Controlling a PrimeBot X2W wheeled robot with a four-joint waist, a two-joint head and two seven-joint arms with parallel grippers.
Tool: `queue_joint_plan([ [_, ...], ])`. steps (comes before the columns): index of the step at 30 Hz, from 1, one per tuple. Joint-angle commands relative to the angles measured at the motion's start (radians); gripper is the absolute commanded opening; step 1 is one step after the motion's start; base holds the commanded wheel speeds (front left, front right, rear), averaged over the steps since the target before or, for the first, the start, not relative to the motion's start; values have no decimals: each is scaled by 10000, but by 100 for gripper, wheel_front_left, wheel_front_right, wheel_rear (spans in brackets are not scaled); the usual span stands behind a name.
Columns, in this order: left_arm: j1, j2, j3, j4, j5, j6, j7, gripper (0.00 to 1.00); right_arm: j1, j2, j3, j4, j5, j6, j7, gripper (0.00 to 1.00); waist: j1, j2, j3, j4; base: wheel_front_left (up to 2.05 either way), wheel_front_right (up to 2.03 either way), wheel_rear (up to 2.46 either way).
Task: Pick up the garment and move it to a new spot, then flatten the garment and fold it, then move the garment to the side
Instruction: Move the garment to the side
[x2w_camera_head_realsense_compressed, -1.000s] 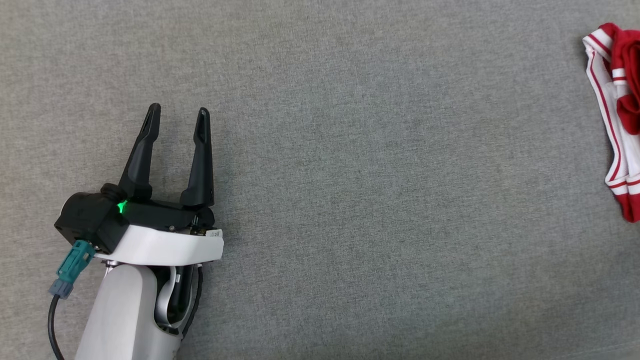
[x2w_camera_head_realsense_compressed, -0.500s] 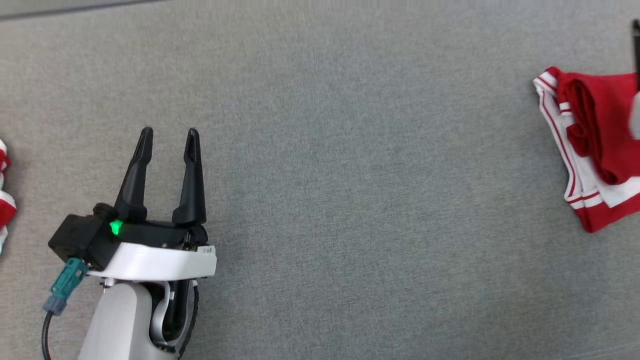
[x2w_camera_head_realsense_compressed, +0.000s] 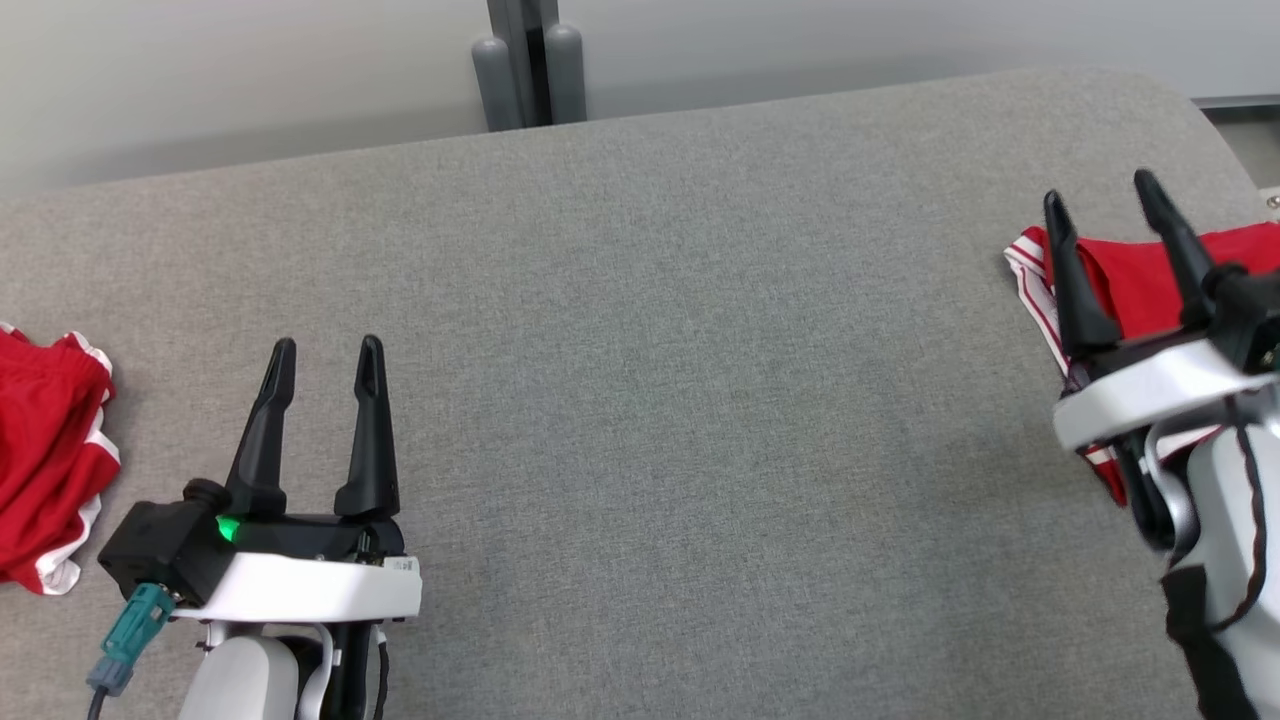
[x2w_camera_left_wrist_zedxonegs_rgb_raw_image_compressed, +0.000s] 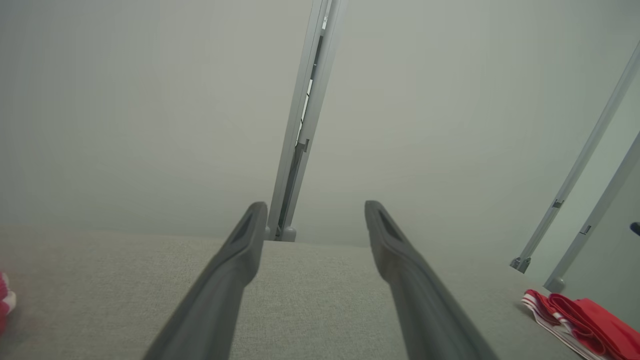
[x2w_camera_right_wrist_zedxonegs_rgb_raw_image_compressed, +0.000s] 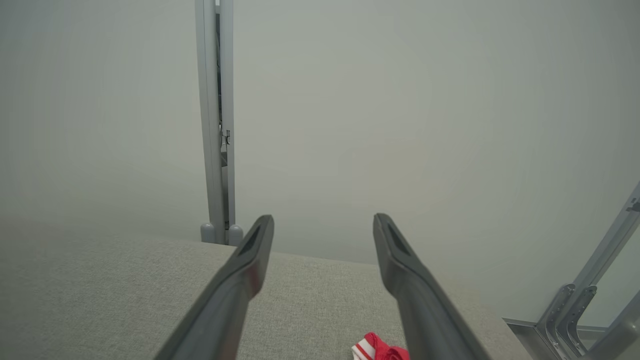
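Note:
A red garment with white stripes (x2w_camera_head_realsense_compressed: 1135, 285) lies folded at the right end of the grey padded table (x2w_camera_head_realsense_compressed: 650, 400); it also appears in the left wrist view (x2w_camera_left_wrist_zedxonegs_rgb_raw_image_compressed: 585, 320) and the right wrist view (x2w_camera_right_wrist_zedxonegs_rgb_raw_image_compressed: 380, 350). My right gripper (x2w_camera_head_realsense_compressed: 1098, 190) hovers over it, open, with nothing between its fingers (x2w_camera_right_wrist_zedxonegs_rgb_raw_image_compressed: 323, 218). A second red garment with white trim (x2w_camera_head_realsense_compressed: 45, 450) lies at the table's left edge. My left gripper (x2w_camera_head_realsense_compressed: 327, 345) is open and empty just right of that one, above bare cloth (x2w_camera_left_wrist_zedxonegs_rgb_raw_image_compressed: 315, 205).
The table's far edge runs along a pale wall with a grey post (x2w_camera_head_realsense_compressed: 528, 60) behind it. The table's right end is rounded (x2w_camera_head_realsense_compressed: 1200, 110), with metal frame bars (x2w_camera_left_wrist_zedxonegs_rgb_raw_image_compressed: 575, 175) beyond it. A wide stretch of grey cloth lies between the two grippers.
The head camera has tilted up, so the far edge, the wall, the left garment and my right gripper have come into the picture. Both grippers stay open.

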Motion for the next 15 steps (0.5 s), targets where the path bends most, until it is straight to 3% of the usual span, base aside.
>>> queue_joint_plan([
  [1, 124, 36, 49, -15, 102, 63, -8, 100, 386, 130, -121, -337, 71, -1, -4, 100, 0, 0, -170, 58, 0, 0, 0],
  [7, 484, 33, -27, 180, 358, 80, -8, 100, 1619, 764, -202, -1389, 36, -1, -7, 100, 0, 0, -331, 93, 0, 0, 0],
  [15, 734, 37, -180, 450, 79, 290, -8, 100, 2637, 1398, -443, -1585, 9, -1, -7, 100, 0, 0, -462, 180, 0, 0, 0],
])
